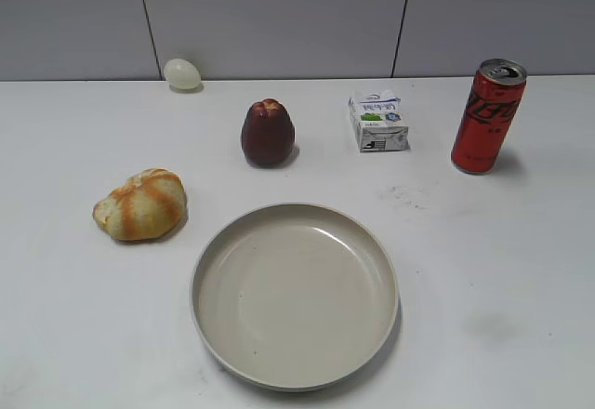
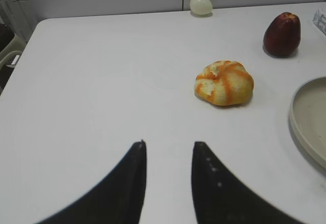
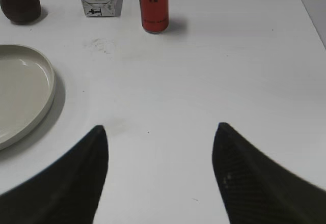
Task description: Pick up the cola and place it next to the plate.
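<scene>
The cola (image 1: pixel 488 116) is a tall red can with black lettering, upright at the far right of the white table. It also shows at the top of the right wrist view (image 3: pixel 153 5). The plate (image 1: pixel 212 265) is a wide beige dish at the front middle; its rim shows in the right wrist view (image 3: pixel 47 76) and the left wrist view (image 2: pixel 298 122). My right gripper (image 3: pixel 160 127) is open and empty, well short of the cola. My left gripper (image 2: pixel 169 143) is open and empty over bare table. Neither gripper shows in the exterior view.
A small white carton (image 1: pixel 377 121) stands left of the cola. A dark red fruit (image 1: pixel 268 133), a bread roll (image 1: pixel 141 204) and a pale egg (image 1: pixel 182 73) lie to the left. A grey wall runs behind the table.
</scene>
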